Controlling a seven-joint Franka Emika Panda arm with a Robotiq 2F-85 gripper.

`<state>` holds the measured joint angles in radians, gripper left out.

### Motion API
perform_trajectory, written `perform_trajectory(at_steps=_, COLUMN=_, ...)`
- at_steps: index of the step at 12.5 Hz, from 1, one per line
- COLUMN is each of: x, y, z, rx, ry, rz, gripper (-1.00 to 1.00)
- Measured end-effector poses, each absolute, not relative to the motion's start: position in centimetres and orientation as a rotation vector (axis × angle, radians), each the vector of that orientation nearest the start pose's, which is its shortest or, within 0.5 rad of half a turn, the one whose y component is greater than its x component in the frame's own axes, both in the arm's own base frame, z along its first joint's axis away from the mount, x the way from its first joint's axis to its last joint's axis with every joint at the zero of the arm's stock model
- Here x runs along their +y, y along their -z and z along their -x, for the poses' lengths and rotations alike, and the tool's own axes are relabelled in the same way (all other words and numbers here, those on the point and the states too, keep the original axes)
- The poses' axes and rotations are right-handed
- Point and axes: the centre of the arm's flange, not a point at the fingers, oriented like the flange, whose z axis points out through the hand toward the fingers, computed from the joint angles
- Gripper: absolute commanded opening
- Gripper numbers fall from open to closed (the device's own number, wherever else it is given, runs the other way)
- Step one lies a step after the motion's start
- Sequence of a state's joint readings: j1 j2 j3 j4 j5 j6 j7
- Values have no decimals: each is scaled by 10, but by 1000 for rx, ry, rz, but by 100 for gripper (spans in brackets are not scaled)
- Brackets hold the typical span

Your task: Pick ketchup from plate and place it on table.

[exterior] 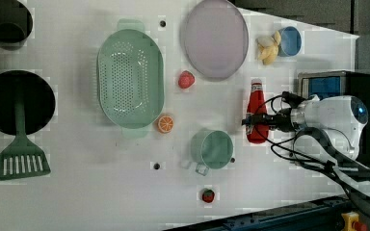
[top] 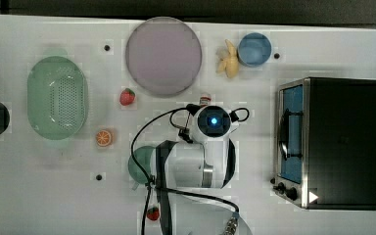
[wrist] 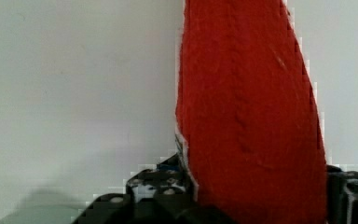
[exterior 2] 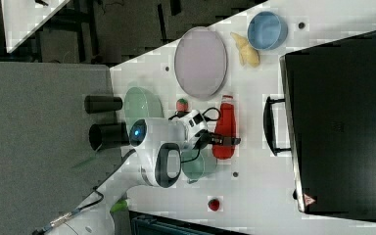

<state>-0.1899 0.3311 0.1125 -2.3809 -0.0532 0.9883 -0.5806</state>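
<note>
On the white table (exterior: 101, 192), well clear of the empty lilac-grey plate (exterior: 215, 38), we see the ketchup (exterior: 257, 111) lying on its side between the plate and the green cup (exterior: 213, 149), its white cap pointing toward the plate in the left view. So the bottle is already off the plate and down on the tabletop. The gripper (exterior: 259, 121) sits low across the bottle's lower body, one finger on each side. We cannot tell whether the fingers grasp it or have let go, since the wrist view has the red body running right between them.

Our worry, largest first: if the arm lifts before the fingers are fully open, we judge it could drag or flip the bottle. A round body lying flat may also roll toward the cup or the strawberry (exterior: 186, 79) whenever it is free. A finger could clip the cap on the way up.
</note>
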Motion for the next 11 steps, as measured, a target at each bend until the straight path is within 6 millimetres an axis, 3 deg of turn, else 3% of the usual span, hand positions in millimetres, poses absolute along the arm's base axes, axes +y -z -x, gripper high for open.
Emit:
perform_trajectory(at_steps=1, x=-34, y=-175, z=-488, rx=377, ry=-216, rz=3109, gripper=100)
perform_trajectory(at_steps=3, x=-34, y=-187, z=-501, rx=392, ry=-162, rz=3104, gripper=100)
perform_trajectory(at_steps=5, x=-31, y=-211, z=-523, rx=404, ry=-87, rz=3105, gripper=100)
perform_trajectory(at_steps=7, x=-30, y=-256, z=-550, rx=508, ry=-21, rz=3095, gripper=100)
perform_trajectory(at_steps=11, x=-31, y=-385, z=-599, rx=867, ry=87, rz=3013, gripper=100)
